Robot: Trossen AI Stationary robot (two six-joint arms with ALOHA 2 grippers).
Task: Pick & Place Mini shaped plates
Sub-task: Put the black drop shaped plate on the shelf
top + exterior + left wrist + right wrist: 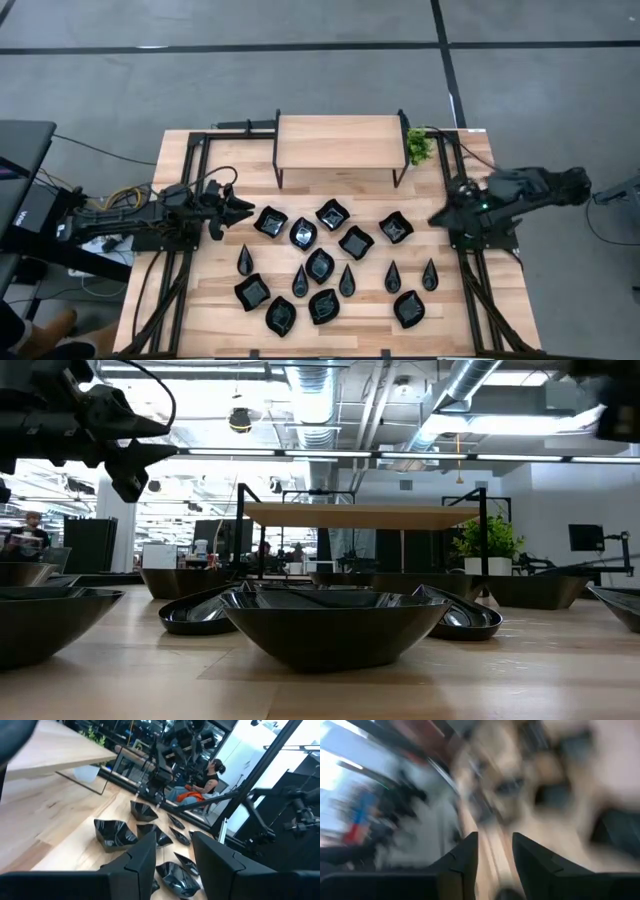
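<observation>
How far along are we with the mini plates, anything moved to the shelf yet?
Nothing looks placed: the wooden shelf is bare on top, and the mini shaped plates all lie spread on the table. Nothing is in hand; the left gripper is open and empty by the plates' left edge, and the right gripper is empty at the right. All the picking remains.

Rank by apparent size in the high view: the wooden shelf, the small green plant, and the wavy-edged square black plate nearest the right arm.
1. Wooden shelf on black legs, by far the largest.
2. Wavy-edged square glossy black plate and small green plant look alike in size; I would not rank them.
</observation>
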